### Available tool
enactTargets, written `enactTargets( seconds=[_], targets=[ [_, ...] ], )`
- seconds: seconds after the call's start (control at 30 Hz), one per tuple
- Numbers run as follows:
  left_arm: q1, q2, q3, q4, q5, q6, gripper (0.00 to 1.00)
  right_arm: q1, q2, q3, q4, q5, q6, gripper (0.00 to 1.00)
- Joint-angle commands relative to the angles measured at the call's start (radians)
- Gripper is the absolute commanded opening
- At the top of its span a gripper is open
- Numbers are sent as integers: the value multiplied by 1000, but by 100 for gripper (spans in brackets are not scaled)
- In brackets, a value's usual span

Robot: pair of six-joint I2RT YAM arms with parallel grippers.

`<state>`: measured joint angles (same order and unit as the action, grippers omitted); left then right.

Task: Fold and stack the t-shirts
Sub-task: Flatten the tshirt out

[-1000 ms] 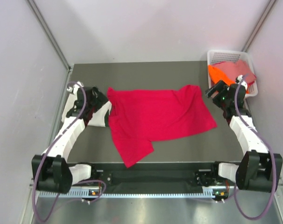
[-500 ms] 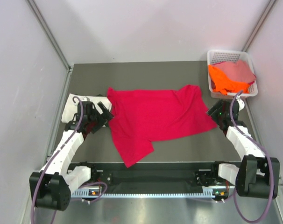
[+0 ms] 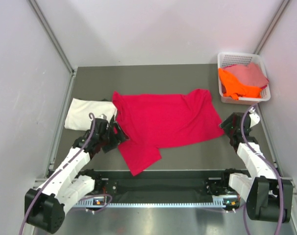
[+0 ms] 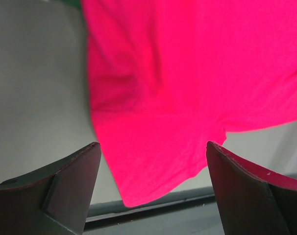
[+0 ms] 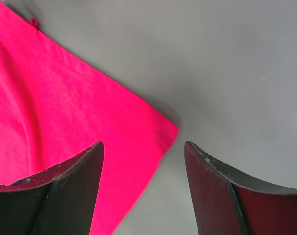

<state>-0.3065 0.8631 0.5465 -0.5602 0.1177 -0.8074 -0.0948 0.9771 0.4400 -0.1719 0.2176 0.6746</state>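
Red t-shirt [image 3: 163, 122] lies spread flat on the table [image 3: 138, 78], mostly smooth, with one flap of cloth jutting from its near-left part toward the arms. A cream t-shirt [image 3: 82, 117] sits folded just beside its left edge, probably the start of the stack. Beyond its far-right corner stands a white basket [image 3: 227, 61] holding an orange t-shirt [image 3: 234, 83] and a pink t-shirt [image 3: 251, 73], apparently waiting their turn.

The left gripper [image 3: 114, 137] hangs low at the red t-shirt's left edge. From its wrist, the left gripper [image 4: 151, 147] is spread wide and grips nothing, with red cloth showing in the gap. The right gripper [image 3: 229, 125] is at the shirt's near-right corner. From its wrist, the right gripper [image 5: 143, 147] is only partly open and empty, the corner's tip lying right between its fingers.

Both tools seem placed to pinch opposite ends at once, so the cloth can be lifted evenly and folded without bunching. The fold itself has not begun.
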Motion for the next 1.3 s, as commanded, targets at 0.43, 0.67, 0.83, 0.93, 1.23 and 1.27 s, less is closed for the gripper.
enactTargets(
  seconds=[0.43,0.67,0.83,0.93,1.23,1.27],
  targets=[
    [-94,443,43,233,-45,-22,84,-6,37,-43,97,-43,-13,69],
    [-91,668,232,260,-108,-18,82,-6,48,-44,109,-53,-18,69],
    [-62,900,424,250,-144,-16,82,-6,34,-50,120,-63,-24,68],
    [-31,1031,575,220,-122,-22,80,-6,37,-49,120,-66,-27,68],
    [1,1114,763,168,-164,4,79,-6,37,-53,138,-87,-38,69],
    [4,1120,789,152,-159,16,79,-6,37,-55,138,-89,-38,68]
  ],
)
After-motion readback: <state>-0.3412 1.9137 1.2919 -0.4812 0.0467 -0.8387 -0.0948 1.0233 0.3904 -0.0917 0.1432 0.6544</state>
